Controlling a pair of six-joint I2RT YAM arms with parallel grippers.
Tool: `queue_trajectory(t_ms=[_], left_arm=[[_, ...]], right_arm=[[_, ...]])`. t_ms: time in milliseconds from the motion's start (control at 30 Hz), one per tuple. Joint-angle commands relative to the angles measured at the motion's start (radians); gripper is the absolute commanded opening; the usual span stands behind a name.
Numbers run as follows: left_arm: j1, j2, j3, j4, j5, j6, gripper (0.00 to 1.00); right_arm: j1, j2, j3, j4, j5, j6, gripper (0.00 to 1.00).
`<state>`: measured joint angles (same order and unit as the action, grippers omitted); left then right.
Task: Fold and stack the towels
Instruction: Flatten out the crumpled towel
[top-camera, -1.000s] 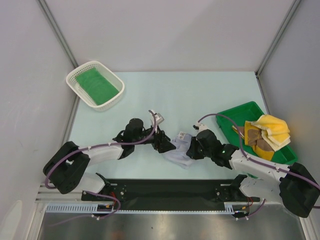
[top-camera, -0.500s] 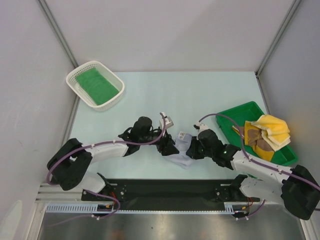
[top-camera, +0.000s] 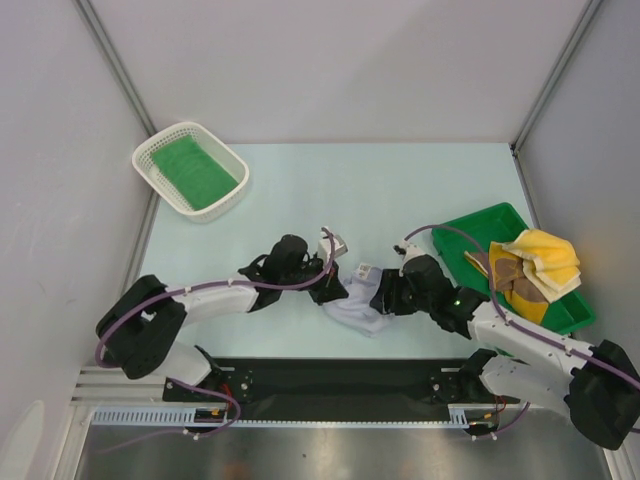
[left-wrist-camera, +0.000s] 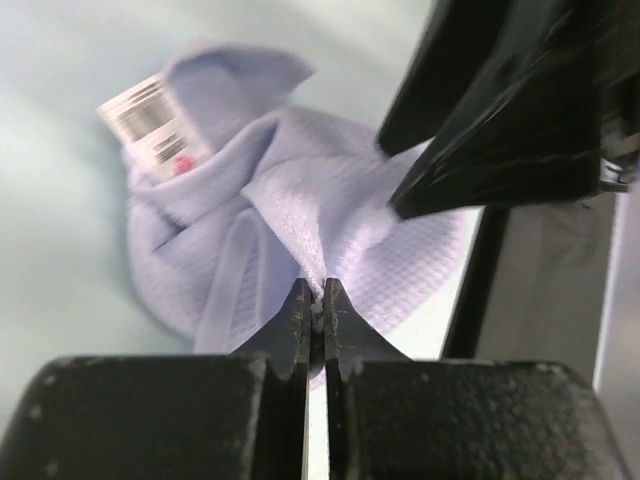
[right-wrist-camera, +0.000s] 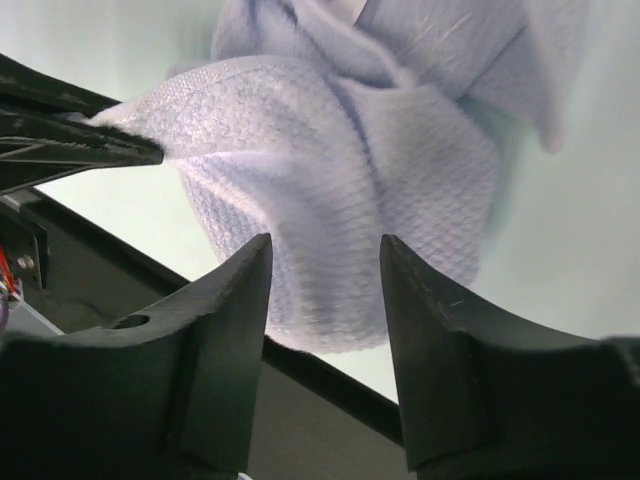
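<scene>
Rightward of white towel (top-camera: 352, 312), green tray (top-camera: 495, 220).

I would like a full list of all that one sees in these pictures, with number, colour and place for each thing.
white towel: 1, white, crumpled mid-table near the front edge, between both claws
label: 1, white with black bars, on the white towel
green towel: 1, green, inside the basket
yellow towel: 1, yellow, on the tray
brown towel: 1, brown, on the tray, touching the yellow towel
basket: 1, white, far left of the table
tray: 1, green, right side of the table
table: 1, pale blue-green
left claw: 1, black, shut on a fold of the white towel
right claw: 1, black, open, at the white towel
</scene>
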<state>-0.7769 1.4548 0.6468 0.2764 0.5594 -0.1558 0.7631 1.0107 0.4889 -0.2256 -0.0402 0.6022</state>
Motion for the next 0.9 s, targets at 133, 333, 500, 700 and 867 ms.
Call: queue_trajectory(t_ms=[133,333,500,700,867], left_arm=[[-0.004,-0.192,-0.117,-0.026,-0.217,-0.047,0.0],[-0.005,-0.235,-0.162,-0.02,-0.282,-0.065,0.0],[-0.005,-0.217,-0.173,0.004,-0.292,-0.08,0.0],[-0.004,-0.212,-0.155,-0.011,-0.352,-0.082,0.0],[0.002,-0.186,0.098,-0.156,-0.383,-0.004,0.0]], right_arm=[[-0.148,0.003,0.074,0.048,-0.065,-0.042,0.5],[-0.241,0.167,0.129,0.167,-0.212,-0.123,0.45],[-0.262,0.307,0.183,0.163,-0.299,-0.171,0.47],[-0.262,0.335,0.18,0.186,-0.357,-0.163,0.35],[-0.284,0.284,0.301,0.088,-0.322,-0.174,0.0]])
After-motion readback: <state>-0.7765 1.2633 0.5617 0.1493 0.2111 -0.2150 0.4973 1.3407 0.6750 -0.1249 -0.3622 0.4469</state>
